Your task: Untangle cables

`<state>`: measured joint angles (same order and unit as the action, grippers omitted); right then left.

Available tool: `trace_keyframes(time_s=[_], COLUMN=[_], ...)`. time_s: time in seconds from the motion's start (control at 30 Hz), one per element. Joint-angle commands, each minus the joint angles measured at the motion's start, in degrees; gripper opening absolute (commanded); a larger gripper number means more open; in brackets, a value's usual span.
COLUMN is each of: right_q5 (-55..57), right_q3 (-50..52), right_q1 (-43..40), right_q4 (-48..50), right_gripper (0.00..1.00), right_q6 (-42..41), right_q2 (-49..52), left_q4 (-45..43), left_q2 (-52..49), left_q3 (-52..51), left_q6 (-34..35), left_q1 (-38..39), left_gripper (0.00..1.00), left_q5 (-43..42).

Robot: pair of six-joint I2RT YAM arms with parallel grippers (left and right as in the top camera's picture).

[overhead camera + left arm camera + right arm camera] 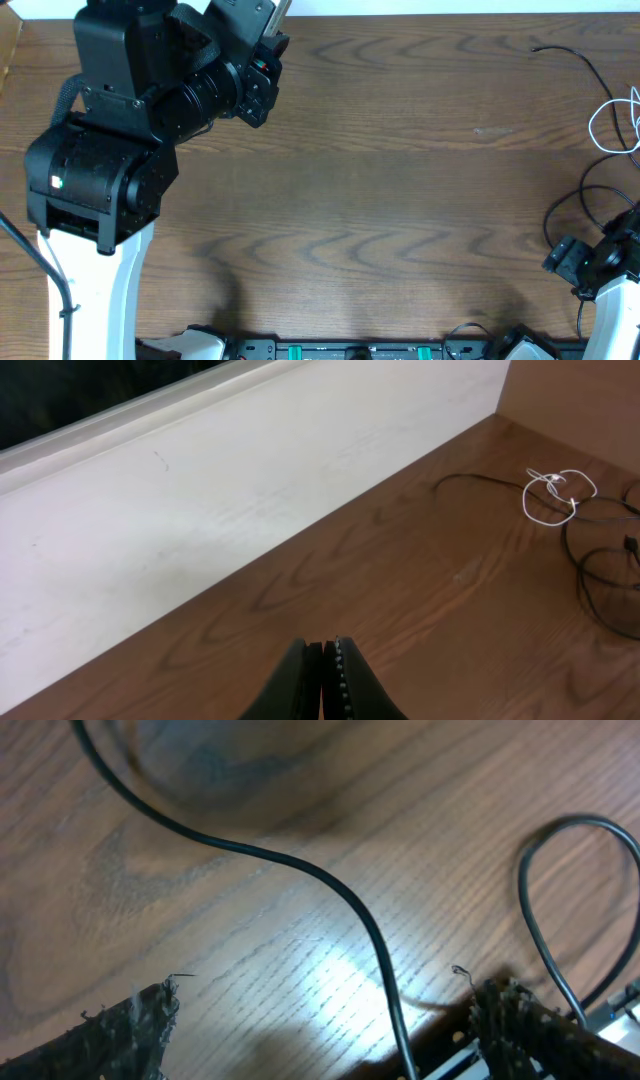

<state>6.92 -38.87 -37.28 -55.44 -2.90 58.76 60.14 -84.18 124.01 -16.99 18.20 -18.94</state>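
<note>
The cables lie at the table's right edge: a white cable (pixel 608 122) in a small loop, a thin black cable (pixel 565 52) behind it, and black loops (pixel 597 200) nearer the right arm (pixel 605 262). The left wrist view shows the same white loop (pixel 556 497) and black loops (pixel 600 575) far off to the right. My left gripper (pixel 327 652) is shut on nothing, high above the back of the table. My right gripper (pixel 325 995) is open wide just above the wood. A black cable (pixel 365 935) runs loose between its fingers (pixel 130 1030), and another black loop (pixel 530 910) curves past the right one.
The left arm's bulky body (pixel 150 110) covers the back left of the table. A white wall (pixel 200 510) runs along the table's far edge. The front rail (pixel 350 350) with green clamps lines the near edge.
</note>
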Motion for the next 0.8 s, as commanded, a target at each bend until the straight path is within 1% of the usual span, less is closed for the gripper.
trace_keyframes(time_s=[0.0,0.03,0.1,0.17,0.2,0.4,0.43,0.47,0.5,0.57,0.6,0.77], right_q5=[2.21,2.23,3.34,3.48,3.19,1.62,1.4,1.22,1.01,0.11,-0.24,-1.27], right_q3=[-1.31,-1.31,-1.31,-1.29,-1.27,-1.16,-1.14,-1.14,-1.14,-1.14,-0.94,0.7], right_q1=[-0.31,-0.33,-0.92,-1.6,-2.49,-5.51,-5.95,-6.23,-6.25,-6.25,-6.25,-6.25], right_q4=[-0.07,-0.04,-0.11,-0.15,-0.15,0.0,0.17,0.44,0.5,0.52,0.74,2.91], right_gripper=[0.87,0.86,0.79,0.78,0.82,0.79,0.78,0.71,0.7,0.72,0.75,0.72], right_q6=[-2.45,-2.51,-4.46,-5.03,-4.98,-4.98,-4.96,-4.94,-4.81,-4.11,-3.63,-2.23], right_q2=[-0.37,-0.35,-0.35,-0.35,-0.35,0.33,0.98,1.97,2.43,3.45,4.44,6.86], left_q4=[-0.15,-0.15,0.11,0.26,0.24,0.2,0.17,0.17,0.17,0.15,0.17,0.02], left_q2=[0.74,0.74,0.74,0.74,0.74,1.22,1.36,1.49,1.6,1.79,1.9,2.6], left_q3=[-0.2,-0.2,-0.2,-0.2,-0.2,-0.2,-0.2,-0.2,-0.2,-0.2,-0.2,-0.2], left_q6=[-0.72,-0.72,-0.74,-0.74,-0.76,-0.76,-0.76,-0.76,-0.76,-0.79,-0.79,-0.79], left_q1=[-0.24,-0.24,-0.24,-0.26,-0.31,-0.31,-0.31,-0.31,-0.31,-0.31,-0.31,-0.31], left_gripper=[0.08,0.08,0.08,0.08,0.08,0.08,0.08,0.08,0.08,0.08,0.08,0.08], left_q5=[0.11,0.11,0.13,0.13,0.13,0.15,0.15,0.15,0.15,0.17,0.17,0.17])
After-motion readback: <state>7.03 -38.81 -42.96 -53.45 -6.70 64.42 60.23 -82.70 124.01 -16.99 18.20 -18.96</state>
